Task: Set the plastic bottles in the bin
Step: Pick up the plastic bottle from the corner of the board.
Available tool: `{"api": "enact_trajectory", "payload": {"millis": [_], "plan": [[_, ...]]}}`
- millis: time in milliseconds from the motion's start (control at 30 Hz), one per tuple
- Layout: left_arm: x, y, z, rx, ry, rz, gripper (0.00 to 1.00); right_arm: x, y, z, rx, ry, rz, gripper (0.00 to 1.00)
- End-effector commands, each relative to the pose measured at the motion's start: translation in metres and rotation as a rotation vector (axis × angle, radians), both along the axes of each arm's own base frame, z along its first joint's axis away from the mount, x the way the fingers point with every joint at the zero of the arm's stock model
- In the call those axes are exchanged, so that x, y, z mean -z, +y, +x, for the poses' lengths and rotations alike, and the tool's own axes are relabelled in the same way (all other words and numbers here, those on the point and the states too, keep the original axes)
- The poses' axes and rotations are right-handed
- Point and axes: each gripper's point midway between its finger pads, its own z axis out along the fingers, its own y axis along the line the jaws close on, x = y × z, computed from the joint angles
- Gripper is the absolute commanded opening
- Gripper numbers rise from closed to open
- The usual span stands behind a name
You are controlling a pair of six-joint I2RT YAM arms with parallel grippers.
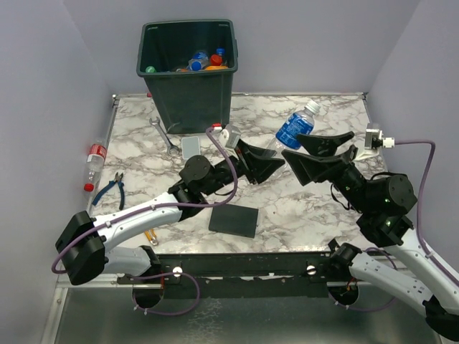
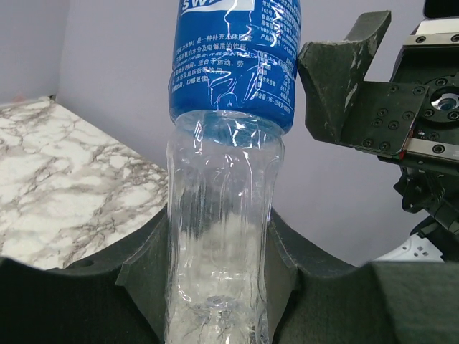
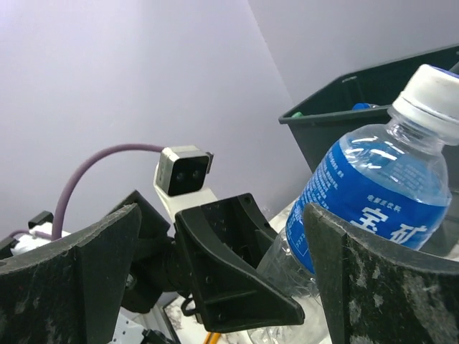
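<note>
Top external: grips clear, blue-labelled plastic bottle [image 1: 294, 130] by its base in left gripper [image 1: 267, 159], aloft mid-table, well apart from dark green square plastic bin [image 1: 188, 100]. Holds right gripper [image 1: 315, 154] spread wide, empty. Likely mid-carry; next calls for closing right gripper on bottle, then releasing left.

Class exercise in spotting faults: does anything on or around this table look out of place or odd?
Yes. A red-labelled bottle lies along the left edge of the table, close against the wall, seemingly off the marble top. It sits far from the bin, where other bottles already lie, and could be hard to grip there.
</note>
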Motion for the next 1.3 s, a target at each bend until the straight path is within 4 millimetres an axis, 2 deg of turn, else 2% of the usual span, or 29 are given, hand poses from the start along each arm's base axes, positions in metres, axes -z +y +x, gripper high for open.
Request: {"api": "enact_trajectory", "payload": {"millis": [0, 233, 400, 533, 733, 900, 967, 1133, 1267], "plan": [[-0.055, 0.012, -0.028, 0.052, -0.172, -0.207, 0.17, 0.018, -0.007, 0.022, 0.098, 0.100, 0.020, 0.98], [-0.045, 0.033, -0.015, -0.070, -0.151, -0.240, 0.15, 0.024, -0.030, 0.003, 0.118, 0.053, 0.068, 0.97], [-0.045, 0.036, -0.018, -0.064, -0.161, -0.263, 0.15, 0.048, -0.036, 0.009, 0.157, 0.132, 0.051, 0.99], [-0.047, 0.031, -0.026, -0.007, -0.154, -0.294, 0.14, 0.052, -0.022, 0.018, 0.140, 0.155, 0.015, 0.99], [-0.041, 0.021, -0.040, 0.068, -0.157, -0.281, 0.14, 0.039, -0.001, 0.027, 0.088, 0.117, 0.031, 0.99], [-0.035, 0.018, -0.044, 0.085, -0.148, -0.270, 0.14, 0.030, 0.015, 0.032, 0.042, 0.085, 0.030, 0.99], [-0.035, 0.017, -0.047, 0.093, -0.148, -0.270, 0.14, 0.030, 0.020, 0.035, 0.032, 0.094, 0.025, 0.96], [-0.034, 0.018, -0.048, 0.087, -0.159, -0.263, 0.14, 0.038, 0.028, 0.041, 0.022, 0.120, 0.015, 0.83], [-0.031, 0.021, -0.048, 0.080, -0.159, -0.261, 0.14, 0.030, 0.031, 0.031, -0.026, 0.059, 0.031, 0.97]]}}
